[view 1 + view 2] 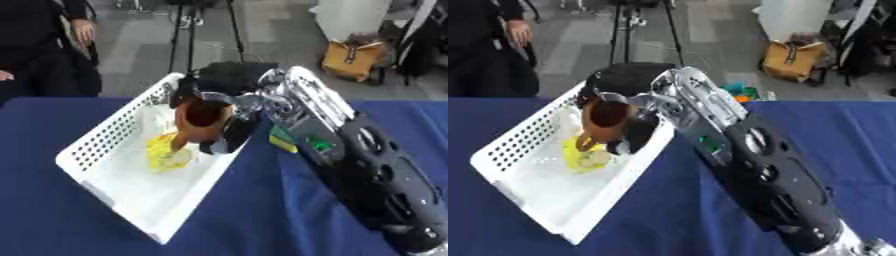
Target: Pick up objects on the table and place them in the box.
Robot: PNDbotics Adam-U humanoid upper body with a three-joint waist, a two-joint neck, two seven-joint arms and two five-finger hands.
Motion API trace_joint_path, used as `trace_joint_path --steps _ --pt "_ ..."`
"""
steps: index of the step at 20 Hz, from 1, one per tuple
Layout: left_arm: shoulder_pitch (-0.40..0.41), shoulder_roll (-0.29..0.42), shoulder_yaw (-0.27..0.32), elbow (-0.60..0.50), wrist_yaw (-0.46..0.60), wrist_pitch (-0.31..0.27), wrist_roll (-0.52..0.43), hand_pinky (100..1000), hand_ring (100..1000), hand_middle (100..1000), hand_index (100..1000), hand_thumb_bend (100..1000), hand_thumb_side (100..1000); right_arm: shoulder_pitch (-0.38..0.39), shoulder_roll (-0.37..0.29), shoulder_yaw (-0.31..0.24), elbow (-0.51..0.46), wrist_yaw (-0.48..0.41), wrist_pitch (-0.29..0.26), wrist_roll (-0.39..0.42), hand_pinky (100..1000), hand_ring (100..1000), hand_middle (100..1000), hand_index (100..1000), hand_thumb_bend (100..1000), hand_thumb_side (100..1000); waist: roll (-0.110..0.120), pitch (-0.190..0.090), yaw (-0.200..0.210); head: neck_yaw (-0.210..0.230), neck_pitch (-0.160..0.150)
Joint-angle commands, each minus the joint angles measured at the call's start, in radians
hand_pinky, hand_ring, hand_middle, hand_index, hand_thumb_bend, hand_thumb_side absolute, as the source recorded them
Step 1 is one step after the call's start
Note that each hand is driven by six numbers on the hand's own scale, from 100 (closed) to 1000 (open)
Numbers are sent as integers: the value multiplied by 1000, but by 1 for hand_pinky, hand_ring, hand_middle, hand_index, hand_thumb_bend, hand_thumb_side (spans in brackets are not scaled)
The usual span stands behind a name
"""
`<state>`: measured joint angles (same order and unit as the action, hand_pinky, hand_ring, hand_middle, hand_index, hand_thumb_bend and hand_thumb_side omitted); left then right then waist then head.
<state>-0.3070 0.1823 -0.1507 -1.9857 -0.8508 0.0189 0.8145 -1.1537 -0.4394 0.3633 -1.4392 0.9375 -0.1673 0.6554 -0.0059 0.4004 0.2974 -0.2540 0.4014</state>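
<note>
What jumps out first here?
The right arm, big and black, cuts across from the lower right. Its hand holds a brown cup-like thing over the white basket on the blue table. A yellow thing lies inside the basket, under the cup.

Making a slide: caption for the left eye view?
Right hand holds a brown cup over the white basket.

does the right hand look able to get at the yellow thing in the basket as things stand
Probably not yet: the right hand hangs right over the yellow thing in the basket, but its fingers are curled round a brown cup.
</note>
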Motion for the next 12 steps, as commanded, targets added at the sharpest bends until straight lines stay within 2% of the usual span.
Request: trace_joint_path --steps 1,7,10,12 --pt "-23 -4 -19 -14 14 -24 -4 895 770 777 683 100 843 -49 6 -21 62 46 -21 -53 100 230 256 363 100 100 9 -12 18 -36 -28" --pt "-61 -24 -57 -14 32 -75 -1 896 771 781 685 100 844 -91 29 -32 216 138 -68 -177 100 230 256 365 100 100 9 10 70 -116 -59" --pt "-76 -34 -70 -14 40 -92 -1 895 771 782 685 100 844 -101 35 -38 260 165 -83 -222 100 229 254 364 100 100 4 23 93 -153 -76" --pt "-81 -37 -74 -14 43 -99 -3 895 771 782 685 100 844 -104 38 -39 279 177 -91 -243 100 229 254 364 100 100 3 26 99 -163 -81"
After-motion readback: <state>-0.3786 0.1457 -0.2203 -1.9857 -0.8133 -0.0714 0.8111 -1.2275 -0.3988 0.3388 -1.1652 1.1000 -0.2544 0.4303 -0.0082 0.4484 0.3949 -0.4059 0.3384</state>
